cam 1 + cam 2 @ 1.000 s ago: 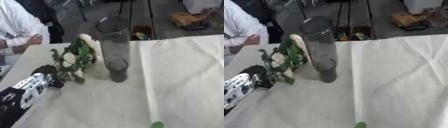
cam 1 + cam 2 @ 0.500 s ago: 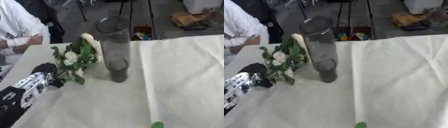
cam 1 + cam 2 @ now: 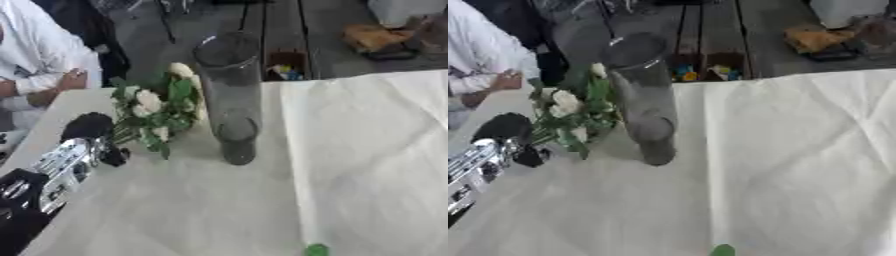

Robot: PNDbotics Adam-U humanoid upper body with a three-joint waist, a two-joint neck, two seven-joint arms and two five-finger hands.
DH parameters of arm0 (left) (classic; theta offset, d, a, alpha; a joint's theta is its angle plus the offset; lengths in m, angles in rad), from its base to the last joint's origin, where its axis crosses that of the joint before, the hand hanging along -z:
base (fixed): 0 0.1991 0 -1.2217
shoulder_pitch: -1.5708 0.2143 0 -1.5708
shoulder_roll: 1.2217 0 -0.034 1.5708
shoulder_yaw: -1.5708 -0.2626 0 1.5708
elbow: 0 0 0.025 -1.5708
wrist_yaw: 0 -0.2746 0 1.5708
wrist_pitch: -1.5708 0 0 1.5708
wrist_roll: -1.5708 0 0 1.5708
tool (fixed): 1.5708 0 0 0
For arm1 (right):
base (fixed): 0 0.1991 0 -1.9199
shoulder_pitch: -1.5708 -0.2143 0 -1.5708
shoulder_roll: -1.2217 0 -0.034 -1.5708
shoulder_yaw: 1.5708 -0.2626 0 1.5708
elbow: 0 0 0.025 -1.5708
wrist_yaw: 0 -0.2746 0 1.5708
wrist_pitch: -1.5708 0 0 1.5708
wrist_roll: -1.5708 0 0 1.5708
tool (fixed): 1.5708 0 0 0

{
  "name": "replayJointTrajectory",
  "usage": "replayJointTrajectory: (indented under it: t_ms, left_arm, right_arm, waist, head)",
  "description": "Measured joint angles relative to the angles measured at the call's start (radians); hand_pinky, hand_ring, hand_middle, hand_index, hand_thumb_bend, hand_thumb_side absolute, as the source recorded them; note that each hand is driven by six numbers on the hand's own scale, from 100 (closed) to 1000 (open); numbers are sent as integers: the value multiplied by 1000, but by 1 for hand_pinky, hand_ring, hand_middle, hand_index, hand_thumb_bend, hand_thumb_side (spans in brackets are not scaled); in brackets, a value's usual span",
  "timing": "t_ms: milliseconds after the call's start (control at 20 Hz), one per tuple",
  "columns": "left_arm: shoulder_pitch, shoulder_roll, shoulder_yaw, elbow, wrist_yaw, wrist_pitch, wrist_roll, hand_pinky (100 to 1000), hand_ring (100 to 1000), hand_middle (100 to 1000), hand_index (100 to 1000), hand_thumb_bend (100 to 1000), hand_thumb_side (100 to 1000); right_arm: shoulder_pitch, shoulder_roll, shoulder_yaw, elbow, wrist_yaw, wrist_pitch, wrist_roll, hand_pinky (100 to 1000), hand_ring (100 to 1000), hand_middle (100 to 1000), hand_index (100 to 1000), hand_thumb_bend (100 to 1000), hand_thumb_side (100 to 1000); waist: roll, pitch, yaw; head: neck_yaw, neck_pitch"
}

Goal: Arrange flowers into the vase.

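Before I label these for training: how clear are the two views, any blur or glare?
Left eye view: soft all over; the flowers are pale smudges among green, the left hand lacks finger detail. Right eye view: equally soft; the glass vase reads dark grey, no glare, the cloth evenly lit.

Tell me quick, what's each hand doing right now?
Left hand: shut on the stems of the white flower bunch, left of the glass vase.
Right hand: not in view.
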Motion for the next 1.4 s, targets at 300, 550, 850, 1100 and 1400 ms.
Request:
replayJointTrajectory:
  t_ms: [300,550,850,1100,1400]
  left_arm:
    - [19,0,28,-51,34,39,99,100,100,100,100,302,226]
    - [36,0,52,-65,74,69,158,100,100,100,100,228,256]
    - [51,0,74,-64,125,97,231,100,100,100,100,210,241]
    - [58,0,78,-59,153,105,264,100,100,100,100,363,314]
    - [63,0,108,-71,197,111,316,100,100,100,100,483,427]
  right_arm:
    - [0,0,0,0,-2,1,1,667,776,605,823,100,1000]
    - [1,0,0,0,-3,1,1,668,777,603,822,100,1000]
    - [1,1,0,0,-4,1,1,668,777,602,823,100,1000]
    - [1,1,0,0,-4,1,1,668,777,601,823,100,1000]
    - [2,1,0,0,-4,1,1,668,777,601,823,100,1000]
  waist:
    - [-2,0,2]
    - [-2,0,5]
    - [-4,0,7]
    - [-9,0,8]
    - [-15,0,12]
  head:
    - [0,0]
    - [-1,0]
    - [-1,0]
    - [-1,0]
    - [-1,-7]
